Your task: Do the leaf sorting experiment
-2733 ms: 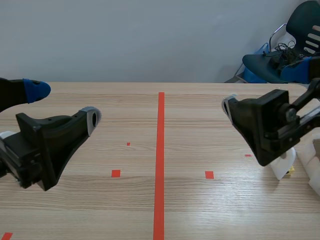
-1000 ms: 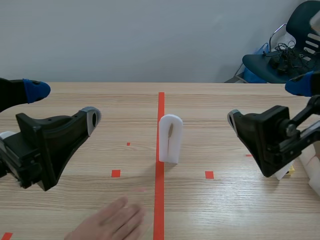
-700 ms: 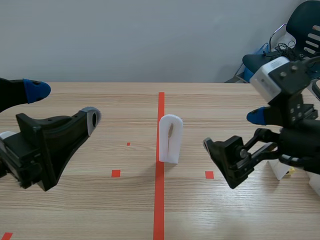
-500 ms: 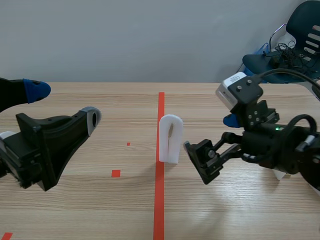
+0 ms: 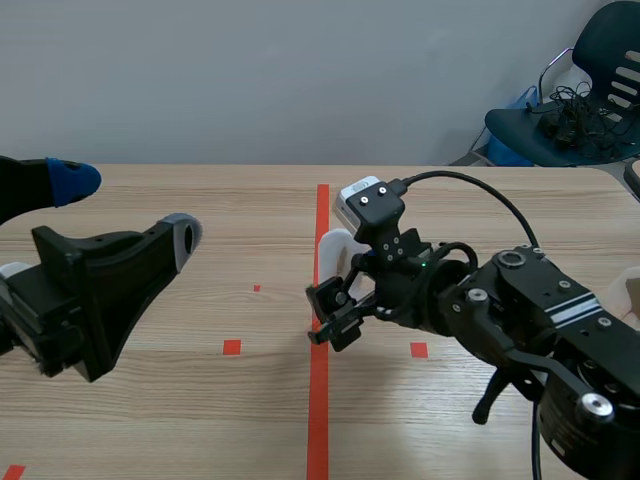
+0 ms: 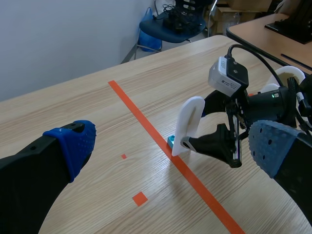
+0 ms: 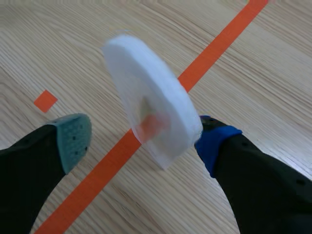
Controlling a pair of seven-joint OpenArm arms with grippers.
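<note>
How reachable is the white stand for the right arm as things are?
Probably yes. The right pincer is open and straddles the stand: the blue pad sits close against one side, the grey-green pad stands apart from the other, and nothing lies between.

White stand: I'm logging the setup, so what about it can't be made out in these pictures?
Scene view: the right pincer covers most of the white stand, base included.
Right wrist view: the stand is blurred; nothing in its slot can be told.
Left wrist view: a teal bit at its foot is too small to identify.
</note>
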